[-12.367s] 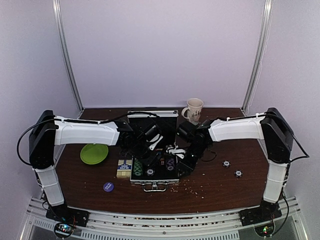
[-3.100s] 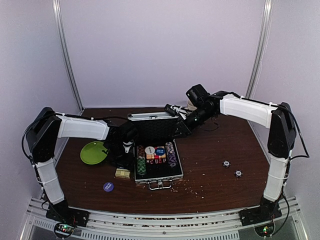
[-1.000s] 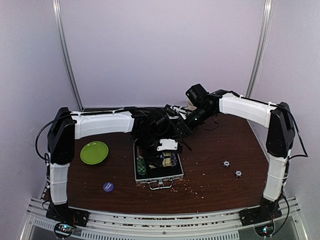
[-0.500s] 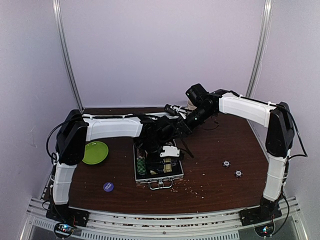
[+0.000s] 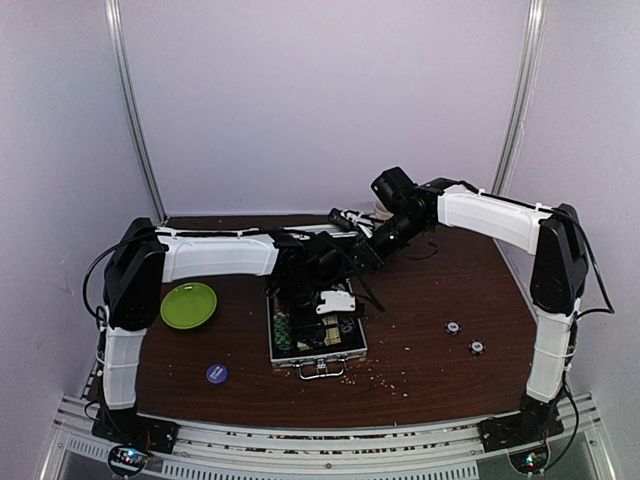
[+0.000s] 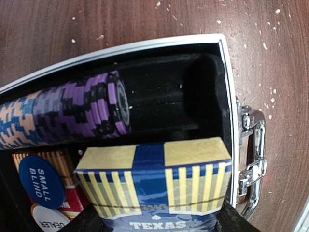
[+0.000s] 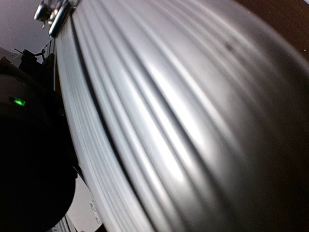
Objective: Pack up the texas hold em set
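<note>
- The card deck box is clamped between the jaws of the left gripper, over the open briefcase and beside its row of purple chips.
- The right gripper is at the briefcase's raised lid; whether it grips the lid cannot be told.
- The blurred, ribbed lid fills the right wrist view, and the box's lower end is cut off.

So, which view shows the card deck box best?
Left wrist: the card deck box fills the lower frame, stripes and lettering clear. Top view: the left arm mostly hides it; the right wrist shows only silver ribbing.
</note>
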`<state>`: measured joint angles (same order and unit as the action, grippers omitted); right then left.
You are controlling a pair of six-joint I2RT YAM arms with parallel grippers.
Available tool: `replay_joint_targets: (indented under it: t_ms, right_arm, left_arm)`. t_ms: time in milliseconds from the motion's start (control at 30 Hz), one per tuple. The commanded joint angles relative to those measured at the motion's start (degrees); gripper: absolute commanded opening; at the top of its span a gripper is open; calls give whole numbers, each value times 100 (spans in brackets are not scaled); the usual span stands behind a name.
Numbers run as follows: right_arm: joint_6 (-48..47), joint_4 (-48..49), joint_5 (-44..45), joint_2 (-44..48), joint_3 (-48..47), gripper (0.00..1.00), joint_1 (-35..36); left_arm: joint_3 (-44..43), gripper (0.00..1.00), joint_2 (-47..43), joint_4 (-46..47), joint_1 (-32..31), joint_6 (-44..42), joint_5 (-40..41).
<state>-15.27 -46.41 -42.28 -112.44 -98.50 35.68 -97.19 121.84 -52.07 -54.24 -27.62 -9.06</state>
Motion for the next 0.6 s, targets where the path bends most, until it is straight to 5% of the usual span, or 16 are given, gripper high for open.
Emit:
replay_joint_targets:
  t_ms: [0, 567]
  right_arm:
    - [-2, -421, 146, -463, 112, 38, 79]
    - [-29, -478, 142, -532, 68, 38, 79]
  left_arm:
    - [22, 51, -291, 158, -34, 209, 112]
    - [-504, 55, 330, -374, -67, 286, 58]
